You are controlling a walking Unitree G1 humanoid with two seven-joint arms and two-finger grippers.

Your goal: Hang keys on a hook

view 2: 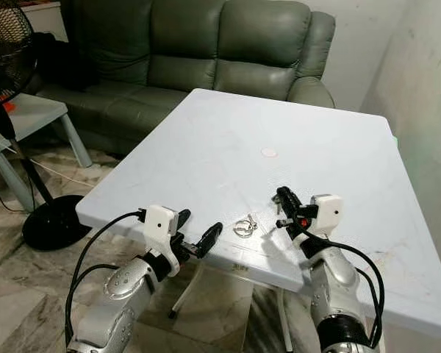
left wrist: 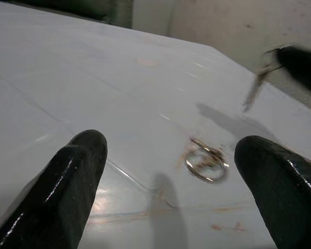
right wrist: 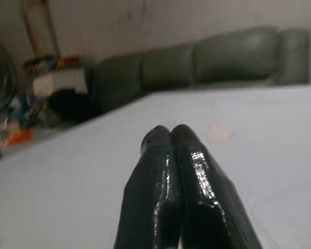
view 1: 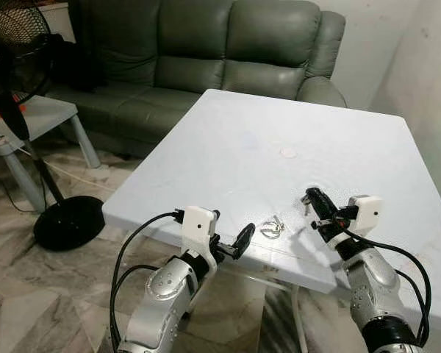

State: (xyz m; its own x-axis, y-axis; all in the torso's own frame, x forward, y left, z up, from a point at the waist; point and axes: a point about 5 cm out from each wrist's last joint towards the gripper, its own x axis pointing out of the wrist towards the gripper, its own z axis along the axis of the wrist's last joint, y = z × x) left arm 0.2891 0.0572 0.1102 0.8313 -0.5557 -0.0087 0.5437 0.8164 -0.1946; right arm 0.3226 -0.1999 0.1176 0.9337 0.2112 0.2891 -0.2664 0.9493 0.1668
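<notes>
Nearby, left gripper (view 1: 239, 241) jaws apart by key ring (view 1: 272, 228); right gripper (view 1: 309, 200) jaws clamp a key (left wrist: 255, 89).

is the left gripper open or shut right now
Open. In the left wrist view its two black fingers stand wide apart, with the key ring lying flat on the white table between them.

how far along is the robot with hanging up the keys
Barely started. A key ring lies on the white table near its front edge. The open left tool sits just short of it; the shut right tool holds a small key. No hook visible; hanging remains.
</notes>
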